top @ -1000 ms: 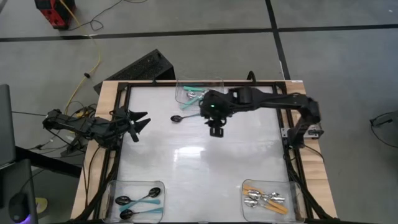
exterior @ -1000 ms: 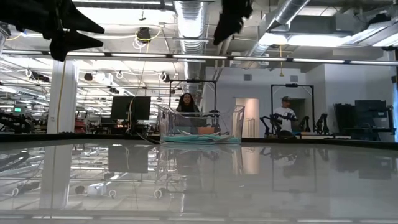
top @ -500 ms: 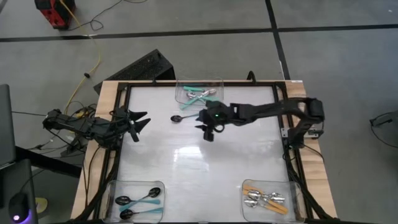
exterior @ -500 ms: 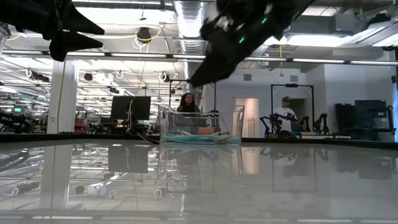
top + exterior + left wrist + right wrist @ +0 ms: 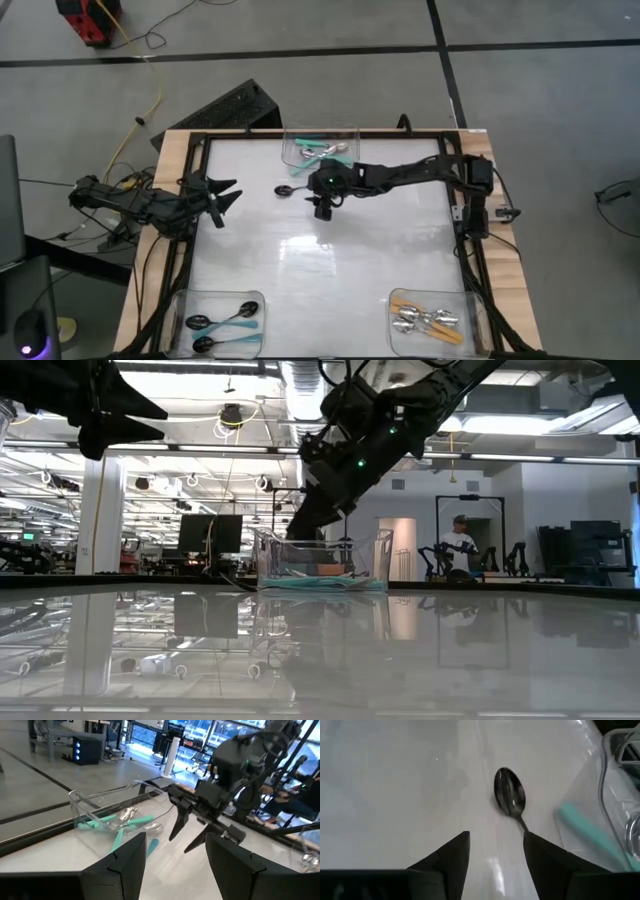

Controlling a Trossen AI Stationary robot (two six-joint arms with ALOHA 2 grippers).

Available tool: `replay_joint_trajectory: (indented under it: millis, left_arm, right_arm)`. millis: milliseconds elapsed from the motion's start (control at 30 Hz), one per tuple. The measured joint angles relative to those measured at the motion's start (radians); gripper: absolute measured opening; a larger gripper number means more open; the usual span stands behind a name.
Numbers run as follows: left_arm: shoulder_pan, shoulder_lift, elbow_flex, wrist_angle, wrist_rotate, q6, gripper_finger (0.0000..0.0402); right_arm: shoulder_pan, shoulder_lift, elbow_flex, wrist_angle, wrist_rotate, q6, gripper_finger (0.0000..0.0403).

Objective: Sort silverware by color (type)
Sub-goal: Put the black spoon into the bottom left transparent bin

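Right gripper (image 5: pixel 320 209) has swung from mid-table toward the loose black-bowled teal spoon (image 5: pixel 291 189) lying on table (image 5: pixel 300 290) just beside far bin (image 5: pixel 350 133); fingers apart, empty, w/ spoon ahead in wrist view. Pick-up approach underway, probably. Left gripper (image 5: pixel 226 198) waits at left edge, fingers spread.

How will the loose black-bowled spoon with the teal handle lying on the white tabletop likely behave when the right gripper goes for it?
The black-bowled spoon with the teal handle lies flat and low on the glossy white tabletop, so it may skid. It looks rigid and light. The open right gripper will probably need its thin neck or handle.
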Motion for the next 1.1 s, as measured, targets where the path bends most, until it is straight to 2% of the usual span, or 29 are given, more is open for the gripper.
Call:
replay_joint_trajectory:
  millis: [267,1100]
  left_arm:
    - [0.000,0.004,0.000,-0.002,-0.006,-0.001,0.0190]
    - [0.000,0.004,0.000,0.000,-0.017,-0.024,0.0190]
  right_arm:
    - [-0.012,-0.001,0.004,-0.013,0.004,0.001,0.0219]
    - [0.068,-0.001,0.004,-0.002,0.012,0.000,0.0218]
